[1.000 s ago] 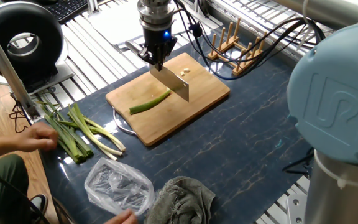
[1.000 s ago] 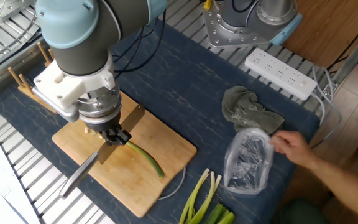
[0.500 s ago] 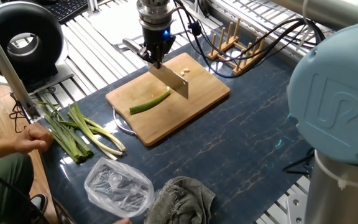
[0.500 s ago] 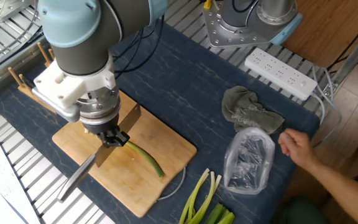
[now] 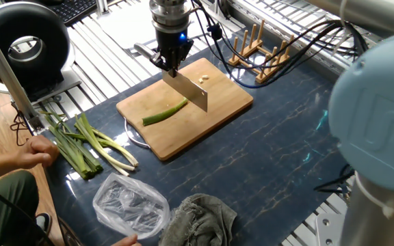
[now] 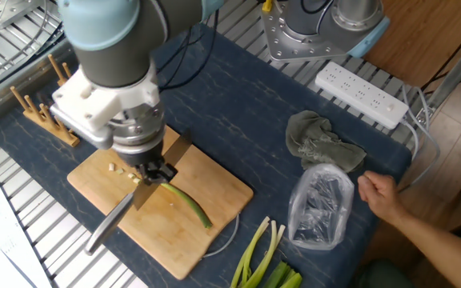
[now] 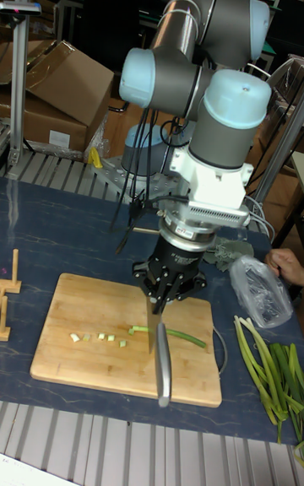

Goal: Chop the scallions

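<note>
Claw (image 7: 157, 304) clamped on 1 knife (image 7: 158, 347) w/ 1 scallion stalk (image 7: 171, 334), 5 cut bits (image 7: 92, 337) on board (image 7: 76, 317).

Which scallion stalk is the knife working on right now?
The single stalk on the cutting board, right beside the knife blade. The other stalks lie bundled off the board on the table.

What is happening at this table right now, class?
The gripper is shut on a knife and holds its blade over the bamboo cutting board. One scallion stalk lies on the board, with a few small cut pieces beside it. A bunch of uncut scallions waits on the table, near a person's hand.
</note>
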Controlling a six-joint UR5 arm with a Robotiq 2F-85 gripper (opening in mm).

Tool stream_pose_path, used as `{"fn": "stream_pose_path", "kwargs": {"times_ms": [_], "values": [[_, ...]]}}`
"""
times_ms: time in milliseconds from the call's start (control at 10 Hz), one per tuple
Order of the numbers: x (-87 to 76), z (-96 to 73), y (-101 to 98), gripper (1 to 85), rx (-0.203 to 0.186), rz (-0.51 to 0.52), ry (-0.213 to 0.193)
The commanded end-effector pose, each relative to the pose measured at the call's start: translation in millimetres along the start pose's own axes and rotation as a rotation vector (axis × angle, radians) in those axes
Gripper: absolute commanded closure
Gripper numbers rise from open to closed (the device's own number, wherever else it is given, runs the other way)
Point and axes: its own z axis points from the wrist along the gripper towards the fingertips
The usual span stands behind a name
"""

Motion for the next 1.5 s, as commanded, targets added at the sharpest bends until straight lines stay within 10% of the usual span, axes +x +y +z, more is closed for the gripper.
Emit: {"fn": "stream_pose_path", "kwargs": {"times_ms": [0,600,1400], "values": [[10.8,-3.8,9.0,84.3,-0.017,0.019,-0.018],[36.9,10.1,4.7,84.3,-0.047,0.016,-0.022],[25.6,28.3,-0.4,84.3,-0.032,0.003,-0.052]]}}
